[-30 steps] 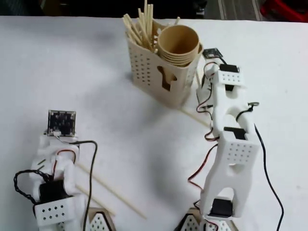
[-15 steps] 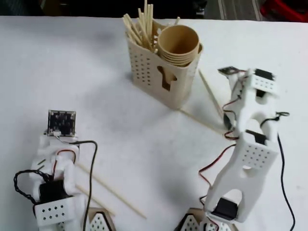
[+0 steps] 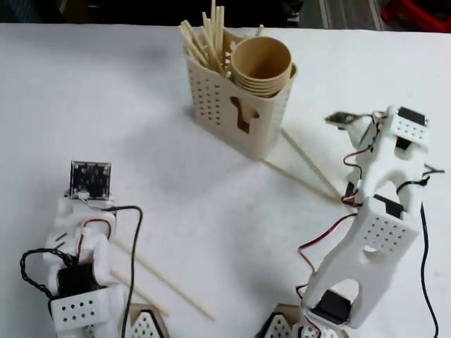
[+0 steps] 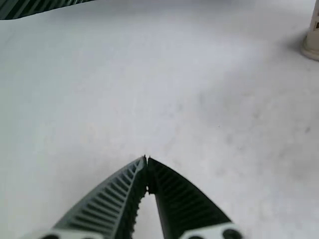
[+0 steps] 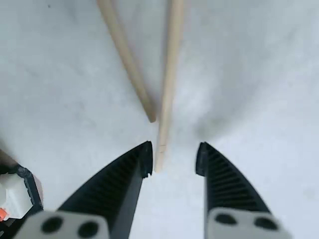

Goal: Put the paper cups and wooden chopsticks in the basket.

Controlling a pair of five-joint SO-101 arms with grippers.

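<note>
In the high view, I see the basket (image 3: 236, 116) standing on the bench (image 3: 106, 84) close to its far edge, about in the middle of that edge. The paper cups (image 3: 262, 67) sit stacked inside it, on the side toward the right edge, and a bundle of wooden chopsticks (image 3: 208, 42) stands in it beside them. Two loose chopsticks (image 3: 306, 156) lie flat on the bench, running from the foot of the basket toward the right arm (image 3: 373, 211), and they come together near its wrist. Two more chopsticks lie near the near edge, just beside the left arm (image 3: 81, 253), which is at the near left corner. In the left wrist view, the left claw (image 4: 146, 162) is fully closed, its tips are touching, and it has hold of nothing. It is over the white bench, and a corner of the basket (image 4: 314, 45) is farther off. In the right wrist view, the right claw (image 5: 173, 158) is open with a moderate gap and grips nothing. The end of one loose chopstick (image 5: 167, 89) lies on the bench between its tips, nearer to one jaw. The other loose chopstick (image 5: 127, 59) ends just beside it, a little before the tips.
</note>
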